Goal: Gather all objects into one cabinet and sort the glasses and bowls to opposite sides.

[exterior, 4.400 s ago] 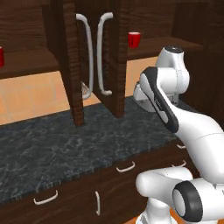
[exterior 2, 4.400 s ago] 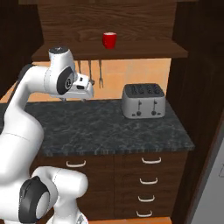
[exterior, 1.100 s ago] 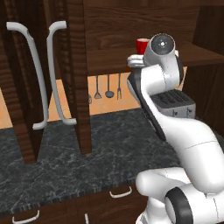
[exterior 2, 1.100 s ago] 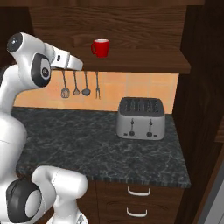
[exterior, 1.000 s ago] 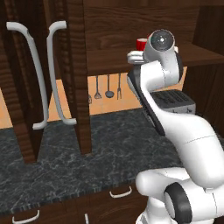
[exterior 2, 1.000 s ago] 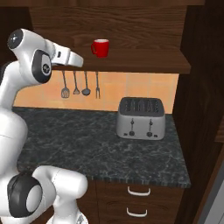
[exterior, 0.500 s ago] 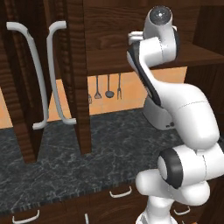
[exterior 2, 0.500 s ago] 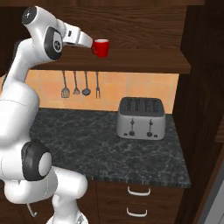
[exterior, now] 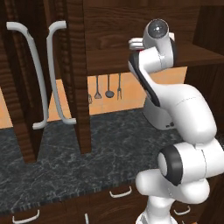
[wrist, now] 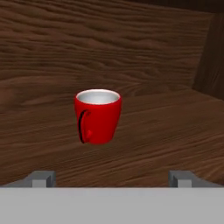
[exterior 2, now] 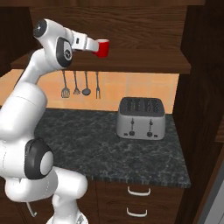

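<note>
A glossy red mug (wrist: 98, 116) stands upright on the dark wooden shelf (wrist: 166, 140), white inside, with a small handle on its left side. My gripper (wrist: 111, 178) is open and level with it, a short way in front. Its two fingertips (wrist: 41, 178) stand wide apart and the mug is not between them. From the right base view, my gripper (exterior 2: 93, 45) reaches just up to the red mug (exterior 2: 102, 48). The cabinet's open doors (exterior: 78, 87) with long white bar handles (exterior: 59, 74) hang at the left. The bowls are out of view.
A grey toaster (exterior 2: 141, 118) sits on the dark stone counter (exterior 2: 83, 144) under the shelf (exterior 2: 144, 61). Several utensils (exterior 2: 81, 83) hang on the orange wall. A dark side panel (exterior 2: 203, 109) closes the right. Drawers with white handles (exterior 2: 139, 190) lie below.
My arm has risen and stretched forward, bringing the hand from below the shelf up to the red mug. The jaws have stayed open. Before that the base drove right.
</note>
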### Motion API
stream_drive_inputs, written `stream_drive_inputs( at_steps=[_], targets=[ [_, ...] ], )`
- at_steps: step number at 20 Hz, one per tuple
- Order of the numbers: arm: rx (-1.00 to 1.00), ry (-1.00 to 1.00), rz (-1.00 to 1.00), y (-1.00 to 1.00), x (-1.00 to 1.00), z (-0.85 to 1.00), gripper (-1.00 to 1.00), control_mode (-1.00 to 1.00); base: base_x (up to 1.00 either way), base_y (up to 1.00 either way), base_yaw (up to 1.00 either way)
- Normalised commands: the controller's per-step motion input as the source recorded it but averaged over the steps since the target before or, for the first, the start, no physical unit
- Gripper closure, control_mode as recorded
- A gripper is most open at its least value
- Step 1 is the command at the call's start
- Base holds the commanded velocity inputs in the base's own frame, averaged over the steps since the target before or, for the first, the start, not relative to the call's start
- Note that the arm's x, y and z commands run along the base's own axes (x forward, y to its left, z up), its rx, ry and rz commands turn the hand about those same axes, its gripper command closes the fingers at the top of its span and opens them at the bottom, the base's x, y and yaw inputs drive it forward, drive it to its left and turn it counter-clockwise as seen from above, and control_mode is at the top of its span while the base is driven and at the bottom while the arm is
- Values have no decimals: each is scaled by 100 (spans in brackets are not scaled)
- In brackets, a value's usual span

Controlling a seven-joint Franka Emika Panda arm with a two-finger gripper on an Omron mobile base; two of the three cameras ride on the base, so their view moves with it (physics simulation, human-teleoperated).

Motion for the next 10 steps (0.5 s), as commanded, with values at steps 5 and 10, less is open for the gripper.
stream_drive_inputs(
  at_steps=[5,10],
  targets=[
    [0,-2,-1,2,36,1,-100,-100,0,0,0],
    [0,1,0,12,12,2,-100,-100,0,0,0]
  ],
)
